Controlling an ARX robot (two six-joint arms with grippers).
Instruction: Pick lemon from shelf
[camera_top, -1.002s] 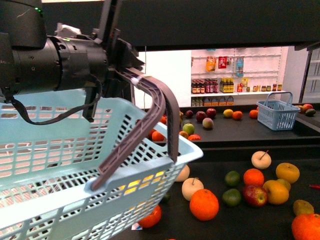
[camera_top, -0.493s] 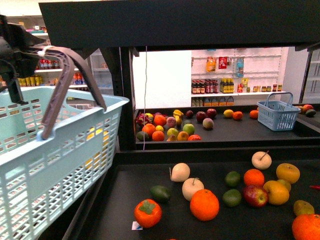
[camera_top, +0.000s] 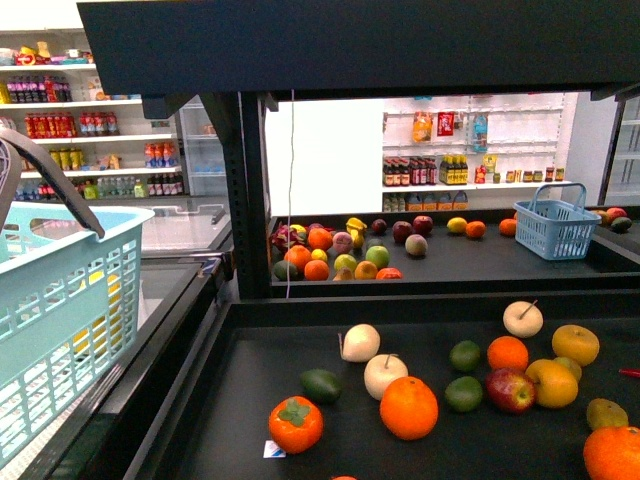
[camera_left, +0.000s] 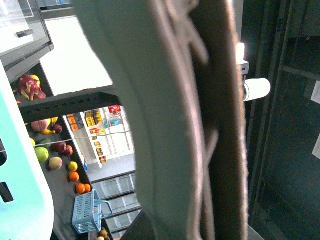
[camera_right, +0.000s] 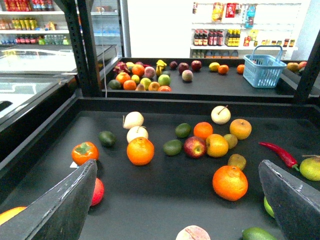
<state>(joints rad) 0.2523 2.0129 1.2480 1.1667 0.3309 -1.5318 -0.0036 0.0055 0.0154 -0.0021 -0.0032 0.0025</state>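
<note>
Basket (camera_top: 60, 300) swung left, baring the shelf (camera_top: 250, 380).

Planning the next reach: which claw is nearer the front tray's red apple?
Right. Its open claw hovers over that tray, the red apple just ahead; the left is off-shelf, at the light blue basket.

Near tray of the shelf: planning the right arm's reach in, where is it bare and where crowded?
Bare: the near tray between the persimmon, big orange and orange, ahead of the open right tool. Crowded: around the red apple and far fruit pile.
</note>
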